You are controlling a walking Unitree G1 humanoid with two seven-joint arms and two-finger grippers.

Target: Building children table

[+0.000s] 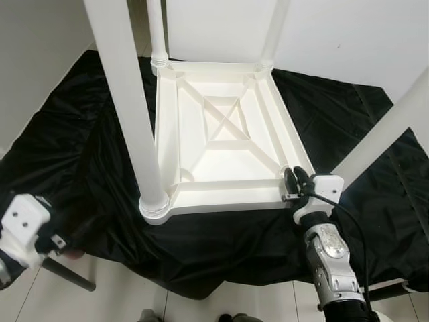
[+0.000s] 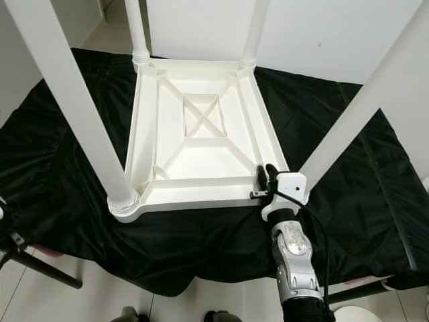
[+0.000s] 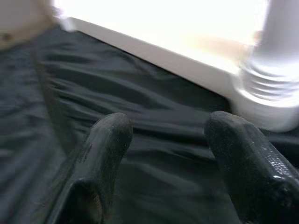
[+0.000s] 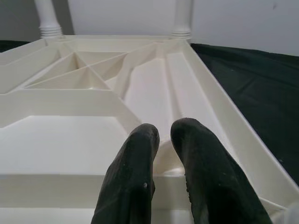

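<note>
A: Where's the table (image 1: pixel 221 127) now?

B: Upside down on the black sheet (image 1: pixel 80 147), ribbed underside facing up. Three legs stand in their sockets: two at the far corners, one at the near left (image 1: pixel 124 100).

A: And the fourth?

B: The leg (image 2: pixel 362 97) rises upright from the near right corner, just by the right gripper (image 2: pixel 265 182). Its foot is hidden behind the gripper, so I can't tell whether it's seated.

A: What's the right gripper doing?

B: It sits over that near right corner, fingers (image 4: pixel 140 154) drawn almost together with only a thin gap, holding nothing. The tips point into the corner pocket of the tabletop.

A: The left one?

B: The left gripper (image 3: pixel 168 140) hovers low over the sheet beside the near left leg's threaded collar, fingers spread, empty.

A: So how should this step go?

B: I'd judge the work is at the last corner. The leg stands upright, so it likely needs no straightening before any turning; forcing it crooked could jam the thread. The right gripper would have to spread wide enough to take the leg low down, near the base. The left could steady the tabletop's rim so it doesn't slide on the slippery sheet
</note>
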